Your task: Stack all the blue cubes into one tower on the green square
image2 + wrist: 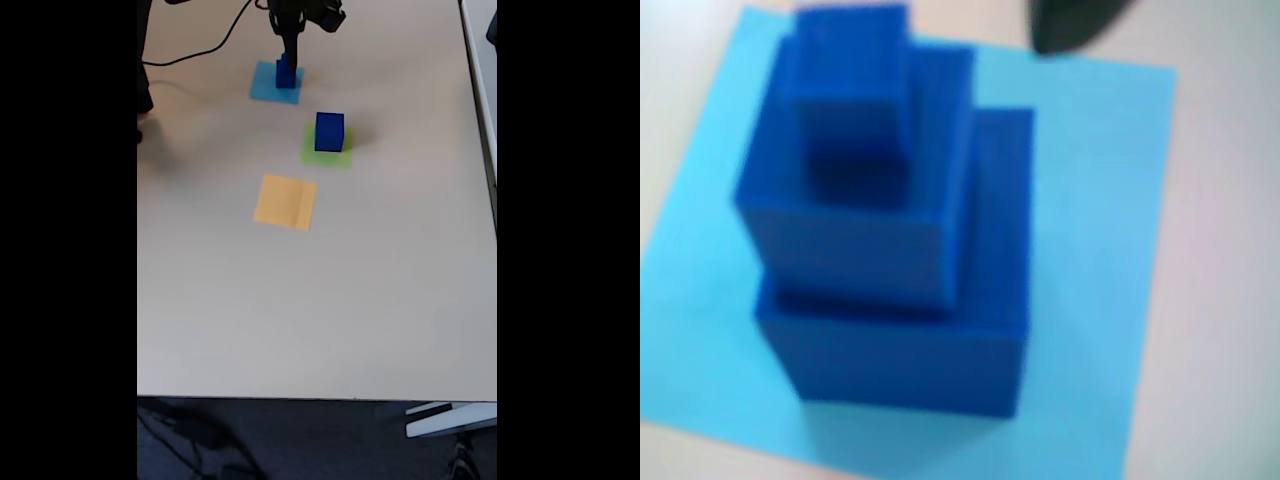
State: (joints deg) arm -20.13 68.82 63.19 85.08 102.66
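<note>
In the wrist view a tower of three blue cubes [890,240] stands on a light-blue paper square [1090,200], large at the bottom, small on top. The fixed view shows this tower [286,73] at the far end of the table, with my gripper [289,50] pointing down right above it. Its jaws are too small and dark to read. Another blue cube [329,131] sits alone on the green square [327,152], to the right of and nearer than the tower.
An orange-yellow paper square [285,201] lies nearer the middle of the beige table [320,300]. A black cable [200,50] runs across the far left. A dark blurred shape [1075,25] shows at the wrist view's top edge.
</note>
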